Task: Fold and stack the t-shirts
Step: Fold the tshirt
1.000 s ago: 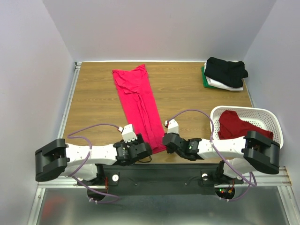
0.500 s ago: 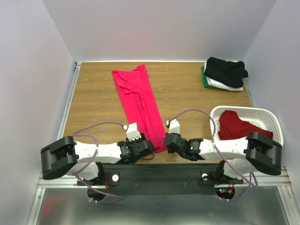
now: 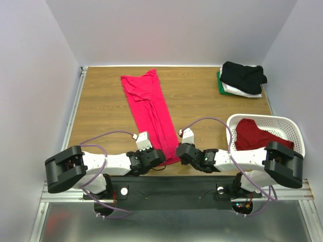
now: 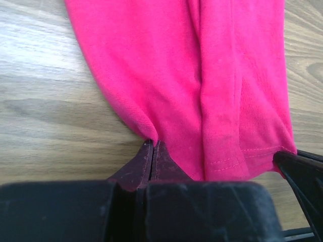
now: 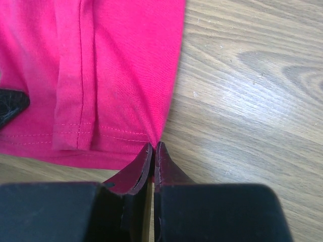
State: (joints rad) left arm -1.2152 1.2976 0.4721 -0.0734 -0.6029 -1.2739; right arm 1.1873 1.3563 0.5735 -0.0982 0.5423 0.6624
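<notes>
Both near corners of the bright pink-red cloth t-shirt [image 3: 149,108] now pinched.
My left gripper [image 4: 153,146] has just snapped shut on the near-left hem corner; my right gripper [image 5: 153,147] sits closed tight on the near-right one. The shirt lies lengthwise on the wooden table [image 3: 101,106], so I judge the fold toward the far end can begin.

The top external camera sits high behind the arm bases, looking down over the whole wooden table [image 3: 101,101] from far off. Each wrist camera looks along its own closed fingers, very near the tabletop: the left gripper [image 4: 153,151] and the right gripper [image 5: 153,150] (each sees the other's fingertip at its frame edge). All three views share the near hem of the pink-red t-shirt [image 3: 150,108].
</notes>
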